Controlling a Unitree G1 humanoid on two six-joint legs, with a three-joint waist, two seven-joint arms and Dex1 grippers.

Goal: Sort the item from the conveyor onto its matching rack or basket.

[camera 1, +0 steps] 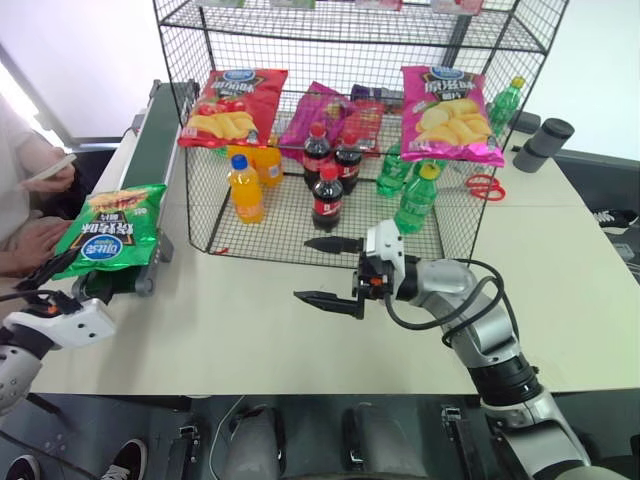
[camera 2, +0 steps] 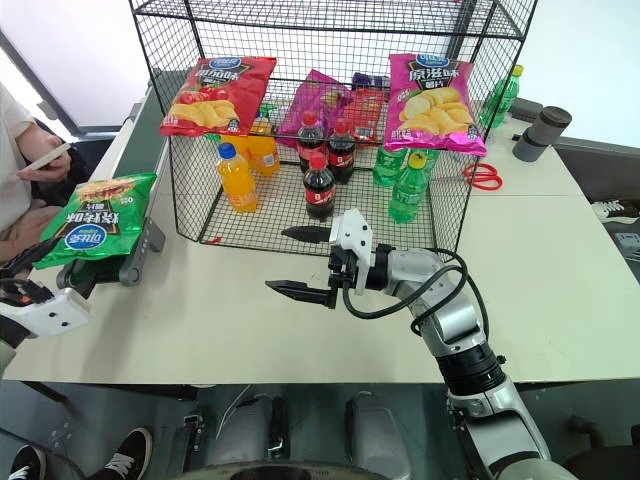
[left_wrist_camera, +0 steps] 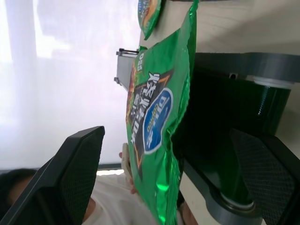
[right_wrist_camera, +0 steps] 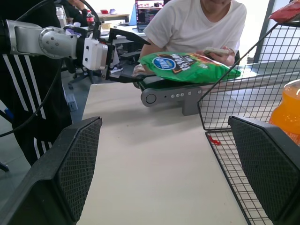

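The green crisp bag (camera 1: 108, 229) overhangs the near end of the conveyor (camera 1: 150, 150), within reach. I hold the left gripper (right_wrist_camera: 123, 55) released, fingers spread on either side of its edge. The right gripper (camera 1: 333, 271) waits released before the wire rack (camera 1: 200, 150).

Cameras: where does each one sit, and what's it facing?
Head stereo pair: looks down over the white table, the black wire-mesh cage and both open grippers.
Left wrist: along the left gripper at the shiny green crisp bag on the dark-green conveyor.
Right wrist: along the right gripper, across the table.
All share the bag.
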